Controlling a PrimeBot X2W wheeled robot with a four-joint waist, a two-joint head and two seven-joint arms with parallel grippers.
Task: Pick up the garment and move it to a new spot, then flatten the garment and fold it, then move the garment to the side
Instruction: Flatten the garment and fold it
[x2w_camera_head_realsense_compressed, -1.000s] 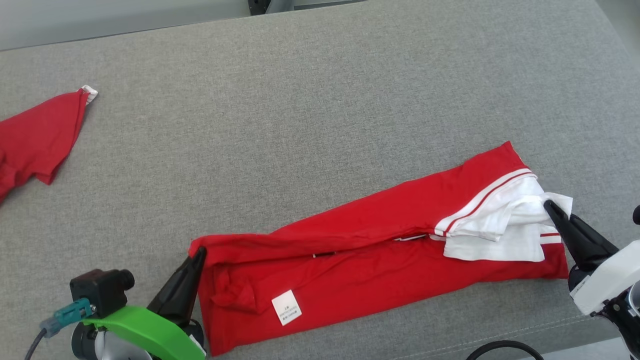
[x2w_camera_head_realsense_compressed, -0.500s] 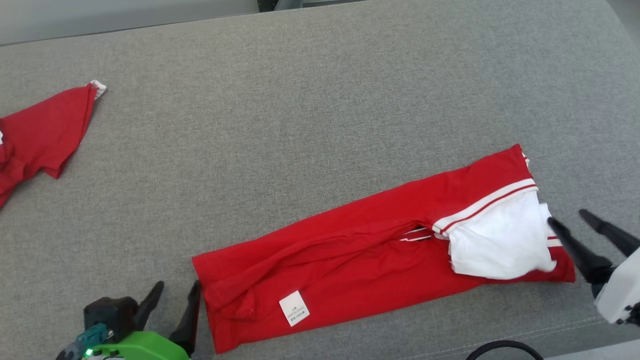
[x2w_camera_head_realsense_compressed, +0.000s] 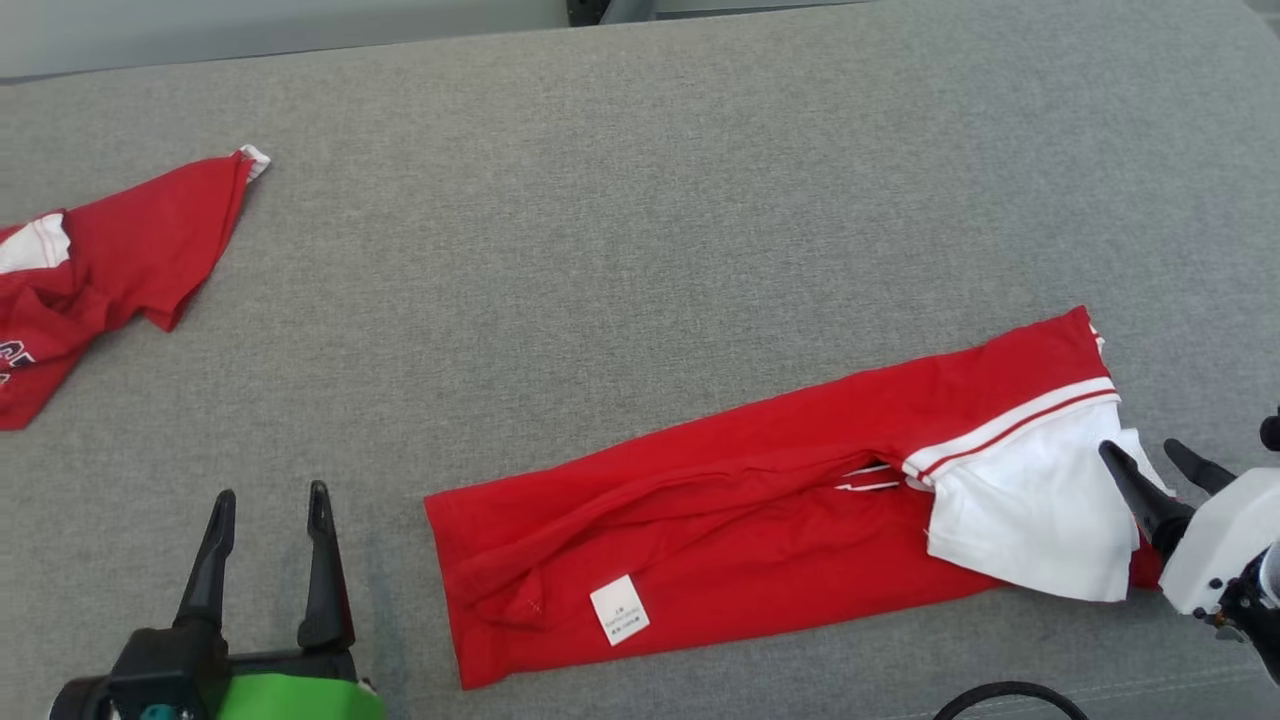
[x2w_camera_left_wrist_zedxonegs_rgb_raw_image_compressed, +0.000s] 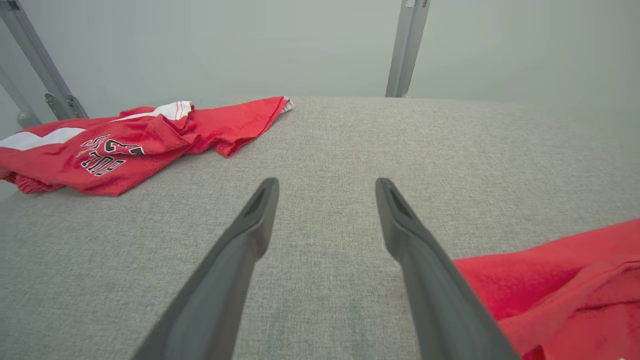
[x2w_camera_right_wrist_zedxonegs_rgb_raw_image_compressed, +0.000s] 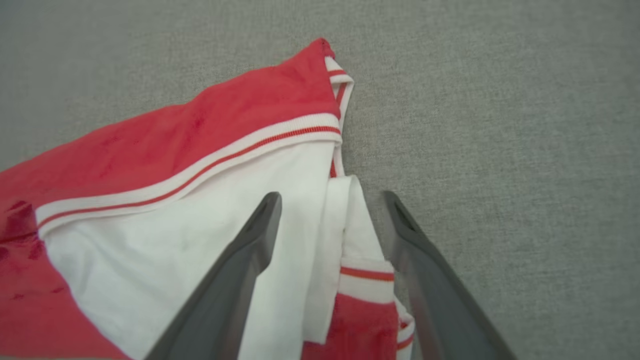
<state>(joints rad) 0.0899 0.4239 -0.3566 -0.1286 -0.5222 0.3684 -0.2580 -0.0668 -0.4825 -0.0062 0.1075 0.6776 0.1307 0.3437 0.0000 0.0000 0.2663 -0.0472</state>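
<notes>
garment (x2w_camera_head_realsense_compressed: 760, 520): a red shirt with a white panel (x2w_camera_head_realsense_compressed: 1030, 520) and striped trim, folded into a long narrow band; it lay slantwise on the near right part of the table (x2w_camera_head_realsense_compressed: 640, 150).
care label (x2w_camera_head_realsense_compressed: 620, 610): a small white square, face up near the band's left end.
left gripper (x2w_camera_head_realsense_compressed: 271, 492): fingers spread and empty, poised over bare table just beside the band's left end and apart from the cloth; the left wrist view showed the red edge beside its right finger.
right gripper (x2w_camera_head_realsense_compressed: 1138, 447): fingers spread, holding nothing, tips at the white end; in the right wrist view a folded white edge lay between the fingers, contact not discernible.
handling: judged light, soft and limp; lifted at one point it would sag and its layers would slip apart, and the woven table cover would probably drag the lower layer.
where to hold: judged best at both short ends at once, each pinch taking every layer, so the band stays folded.
second garment (x2w_camera_head_realsense_compressed: 110, 270): red, crumpled, at the table's far left, well apart.
</notes>
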